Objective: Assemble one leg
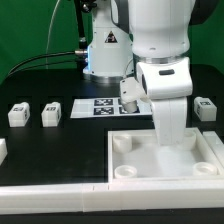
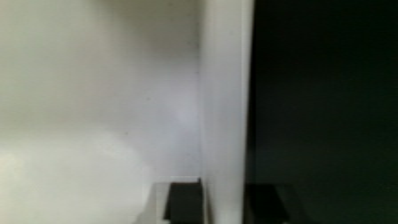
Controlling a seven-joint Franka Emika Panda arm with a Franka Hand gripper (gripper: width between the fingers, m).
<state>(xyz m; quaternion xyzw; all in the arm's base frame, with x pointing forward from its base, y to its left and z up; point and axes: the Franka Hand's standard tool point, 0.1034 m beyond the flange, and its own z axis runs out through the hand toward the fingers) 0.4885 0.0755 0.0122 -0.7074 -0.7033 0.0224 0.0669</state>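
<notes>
Exterior view: white two-finger gripper (image 1: 170, 135) is down over the large white square panel with round corner sockets (image 1: 140, 160), its white column meeting the panel top near the back edge. The claw is narrow and most likely holding something.

Wrist view adds little. It is a blurred close-up with a pale surface on one side, black on the other and a pale vertical strip between them. Two dark blocks (image 2: 178, 202) flank the strip, too blurred to identify. This view shows no legs and no tags.

Only the exterior view shows the legs. The far-left leg (image 1: 17, 113), a small white plastic post with a black-and-white tag, lies on the black table (image 1: 60, 150). The second leg (image 1: 51, 112) is just beside it, and both are well apart from the panel. The right-side leg (image 1: 204, 108) lies behind the panel's far corner.

A tilted white camera mount sits at the arm's side, partly hidden by it. It overlaps the end of the marker board (image 1: 98, 106).

A white bar (image 1: 50, 190) runs along the table's front edge.
</notes>
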